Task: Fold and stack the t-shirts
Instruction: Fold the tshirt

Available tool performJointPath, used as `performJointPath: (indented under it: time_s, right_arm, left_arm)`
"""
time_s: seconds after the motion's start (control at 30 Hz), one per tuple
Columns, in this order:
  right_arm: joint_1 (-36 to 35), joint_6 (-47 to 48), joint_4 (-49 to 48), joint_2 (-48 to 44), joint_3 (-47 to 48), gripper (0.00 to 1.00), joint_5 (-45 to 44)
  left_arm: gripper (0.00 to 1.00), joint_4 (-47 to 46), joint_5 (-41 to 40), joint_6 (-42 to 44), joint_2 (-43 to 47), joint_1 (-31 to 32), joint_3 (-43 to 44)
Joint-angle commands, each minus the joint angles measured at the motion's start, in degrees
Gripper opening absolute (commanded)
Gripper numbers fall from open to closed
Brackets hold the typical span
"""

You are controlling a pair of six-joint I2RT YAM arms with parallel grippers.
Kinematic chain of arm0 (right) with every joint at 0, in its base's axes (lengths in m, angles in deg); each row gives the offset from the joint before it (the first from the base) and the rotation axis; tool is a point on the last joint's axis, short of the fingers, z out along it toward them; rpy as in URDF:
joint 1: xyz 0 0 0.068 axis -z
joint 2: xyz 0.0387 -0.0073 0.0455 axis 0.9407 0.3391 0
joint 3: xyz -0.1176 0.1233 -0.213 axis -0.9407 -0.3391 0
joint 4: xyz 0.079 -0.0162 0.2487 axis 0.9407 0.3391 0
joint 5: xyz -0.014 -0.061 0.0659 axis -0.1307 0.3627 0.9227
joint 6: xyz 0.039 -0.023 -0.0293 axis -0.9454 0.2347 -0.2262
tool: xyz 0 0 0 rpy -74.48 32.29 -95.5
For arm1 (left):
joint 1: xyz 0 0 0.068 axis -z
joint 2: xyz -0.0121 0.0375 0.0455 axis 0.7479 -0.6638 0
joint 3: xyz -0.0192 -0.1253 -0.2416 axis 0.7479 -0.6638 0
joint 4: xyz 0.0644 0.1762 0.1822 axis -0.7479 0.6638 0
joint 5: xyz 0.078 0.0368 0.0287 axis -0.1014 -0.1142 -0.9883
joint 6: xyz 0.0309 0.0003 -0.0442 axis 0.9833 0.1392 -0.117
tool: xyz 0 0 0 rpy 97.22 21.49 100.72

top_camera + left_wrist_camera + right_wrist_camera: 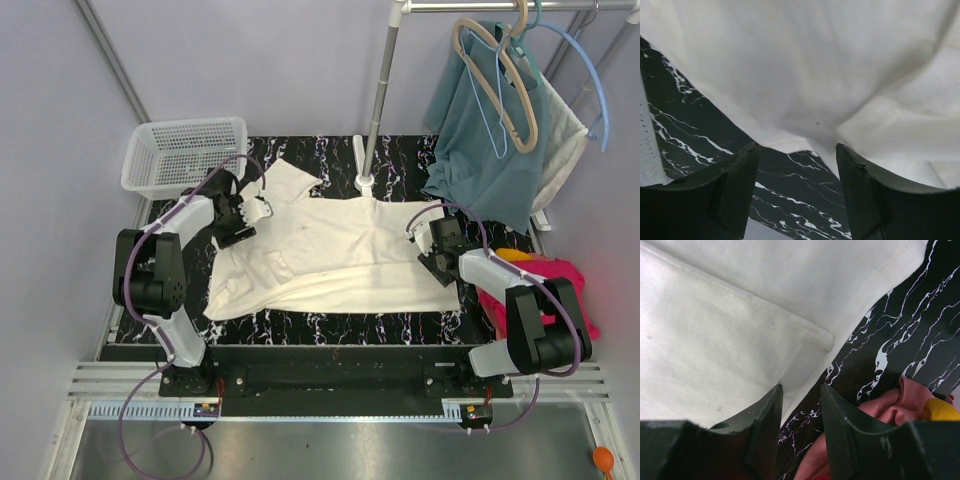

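Note:
A large cream t-shirt [330, 255] lies spread across the black marble table [330, 325], its sleeve reaching toward the back left. My left gripper [243, 215] is open and empty at the shirt's left sleeve edge. In the left wrist view [797, 150] bare marble shows between the fingers and the cream cloth [805, 65] lies just ahead. My right gripper [432, 250] is open and empty at the shirt's right hem. In the right wrist view [801, 390] it straddles the hem edge [740, 340]. Folded magenta-pink [565, 280] and orange [515, 255] shirts lie at the right, and the pink one also shows in the right wrist view [890, 410].
A white mesh basket [185, 150] stands at the back left. A teal garment on hangers [490, 140] hangs from a rack at the back right. The rack's pole [378, 90] stands at the table's back middle, touching the shirt's far edge.

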Motion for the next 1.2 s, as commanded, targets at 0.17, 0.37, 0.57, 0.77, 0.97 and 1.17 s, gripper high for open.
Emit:
performJointPath:
  time_s: [0.17, 0.37, 0.57, 0.77, 0.97, 1.17]
  right_arm:
    - [0.1, -0.9, 0.5, 5.4, -4.1, 0.45, 2.3]
    - [0.1, -1.0, -0.2, 6.5, -3.8, 0.45, 2.4]
    - [0.1, -1.1, -0.6, 7.2, -3.6, 0.45, 2.3]
    - [0.1, -1.1, -0.5, 6.9, -3.6, 0.45, 2.2]
    - [0.1, -1.1, 0.4, 6.4, -3.4, 0.45, 1.7]
    - [0.1, -1.0, 0.8, 5.9, -3.5, 0.44, 1.7]
  left_arm:
    - [0.67, -6.9, -2.0, 0.0, -6.4, -1.9, 7.1]
    - [0.67, -11.7, -4.4, 1.2, -8.1, -2.6, 5.1]
    - [0.67, -16.4, -8.7, 2.8, -9.6, -2.8, 2.0]
    - [0.67, -22.7, -11.7, 3.4, -10.6, -2.9, 0.7]
    - [0.67, -25.8, -12.8, 2.5, -11.3, -2.8, 2.5]
    - [0.68, -25.2, -10.7, 1.1, -8.3, -2.2, 1.4]
